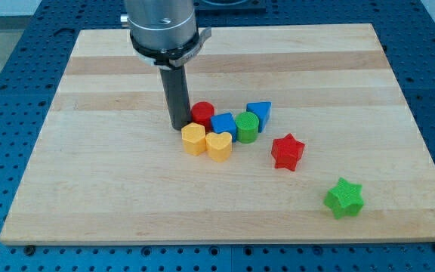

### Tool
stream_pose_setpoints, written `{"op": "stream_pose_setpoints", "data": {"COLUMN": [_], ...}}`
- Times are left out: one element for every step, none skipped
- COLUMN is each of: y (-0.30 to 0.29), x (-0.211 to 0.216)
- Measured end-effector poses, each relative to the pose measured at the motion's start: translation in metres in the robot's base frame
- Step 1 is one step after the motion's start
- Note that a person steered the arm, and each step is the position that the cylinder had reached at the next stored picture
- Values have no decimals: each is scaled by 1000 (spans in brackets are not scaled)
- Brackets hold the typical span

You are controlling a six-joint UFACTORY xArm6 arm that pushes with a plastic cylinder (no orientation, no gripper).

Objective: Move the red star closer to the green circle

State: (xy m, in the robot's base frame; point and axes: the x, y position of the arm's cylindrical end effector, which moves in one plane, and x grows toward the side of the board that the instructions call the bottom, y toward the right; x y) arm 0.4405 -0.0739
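The red star (287,151) lies on the wooden board (97,174), right of centre. The green circle (246,126) stands up and to the left of it, a short gap apart, in a cluster of blocks. My tip (179,125) rests on the board at the left edge of that cluster, next to the red circle (202,113) and just above the yellow hexagon (193,139). The tip is well left of the red star and not touching it.
The cluster also holds a blue block (223,124), a blue triangular block (259,113) and a yellow heart (219,146). A green star (344,197) lies alone at the lower right. The blue perforated table (6,113) surrounds the board.
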Motion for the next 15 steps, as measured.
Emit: {"op": "stream_pose_setpoints", "data": {"y": [-11,-11,-55,-80,-47,16,63,111,147,176,206,213,194,161,138], "x": [-1,-25,14,89,137,143,137,122,104,103,103,88,85,85,85]}}
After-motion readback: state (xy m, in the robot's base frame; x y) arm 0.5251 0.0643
